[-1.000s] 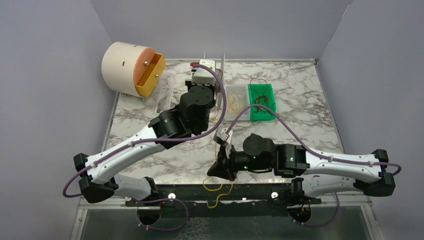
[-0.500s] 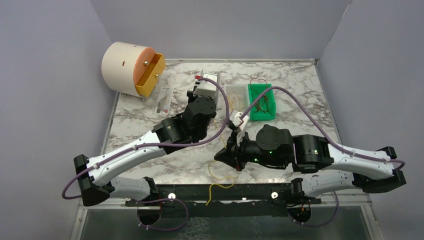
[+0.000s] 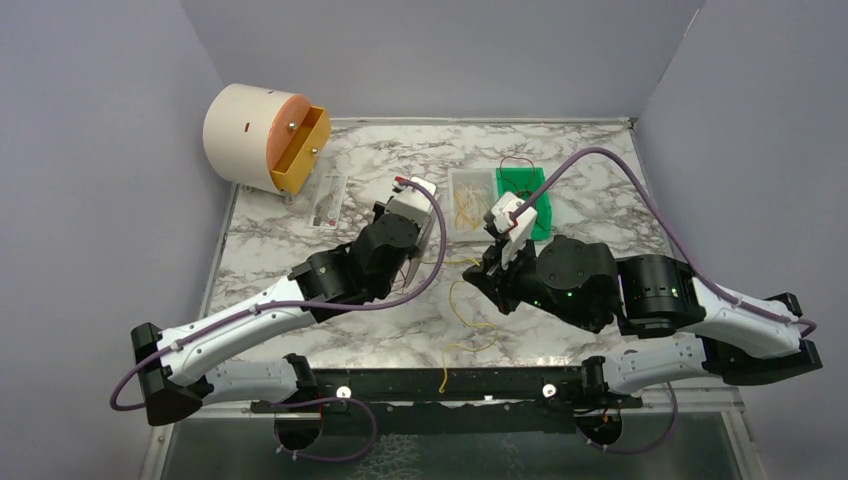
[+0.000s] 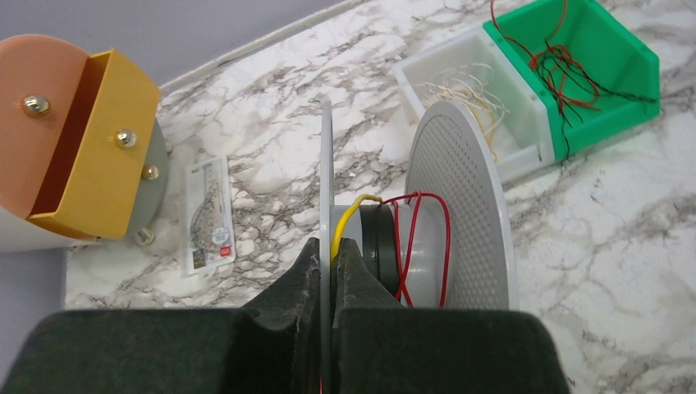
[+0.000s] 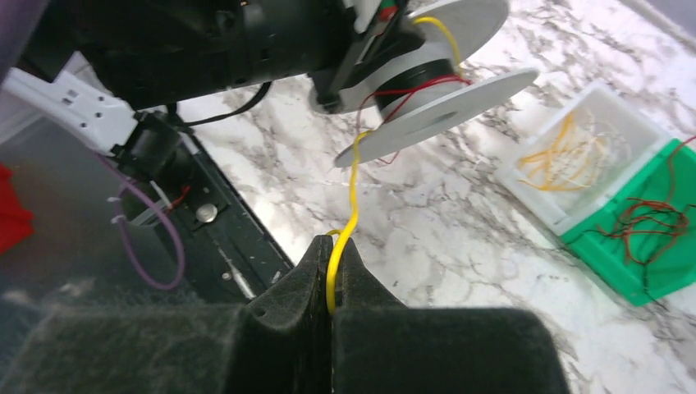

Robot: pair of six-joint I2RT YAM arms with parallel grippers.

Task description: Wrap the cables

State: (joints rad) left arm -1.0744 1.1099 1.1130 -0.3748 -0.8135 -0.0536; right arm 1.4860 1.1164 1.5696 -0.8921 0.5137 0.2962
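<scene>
Left gripper [image 4: 331,253] is clamping tight on the spool [image 4: 464,197] flange, right gripper [image 5: 331,253] is pinching the yellow cable [image 5: 353,185] feeding it. Any slack is risking a loop slipping off.

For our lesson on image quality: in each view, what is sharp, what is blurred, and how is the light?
Top view: even soft light, all sharp. Left wrist view: the left pincer near the lens is soft; spool and green bin are crisp. Right wrist view: right pincer blurred, yellow cable sharp, lower left dim and hazy.
</scene>
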